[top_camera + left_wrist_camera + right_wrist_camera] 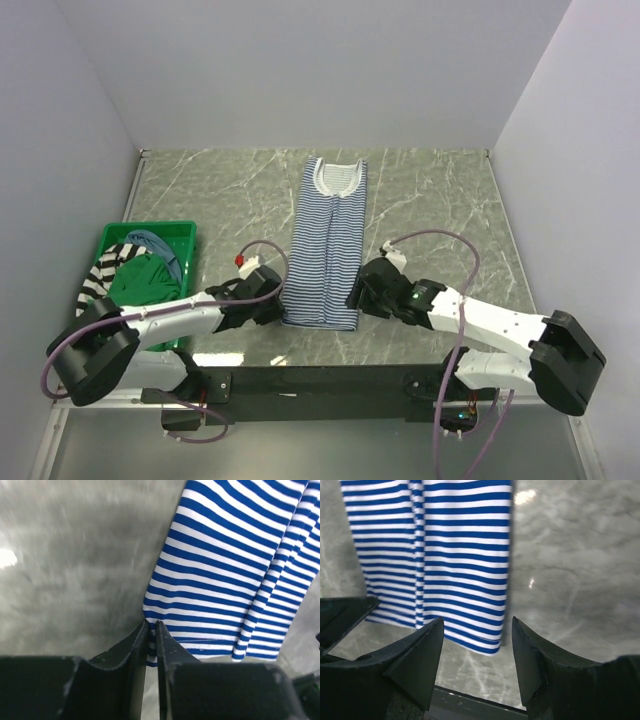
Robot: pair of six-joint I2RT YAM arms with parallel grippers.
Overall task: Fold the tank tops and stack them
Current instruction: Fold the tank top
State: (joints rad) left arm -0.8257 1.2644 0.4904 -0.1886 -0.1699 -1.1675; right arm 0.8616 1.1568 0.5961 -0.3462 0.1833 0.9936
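Observation:
The thin navy-white striped tank top (pixel 325 250) lies flat on the marble table, folded into a long narrow strip with the neckline at the far end. My left gripper (pixel 272 305) is at its near left corner; in the left wrist view the gripper (pixel 152 625) is shut on the edge of the striped cloth (pixel 225 570). My right gripper (pixel 358 295) is open at the near right corner, and its wrist view shows the gripper (pixel 477 625) empty above the hem (pixel 450 545). The green top (pixel 145 280), the black-white striped top (pixel 100 275) and the dusty blue top (pixel 160 245) lie bunched in the bin.
The green plastic bin (pixel 150 230) stands at the left, beside my left arm. White walls enclose the table on three sides. The black mounting rail (pixel 320 380) runs along the near edge.

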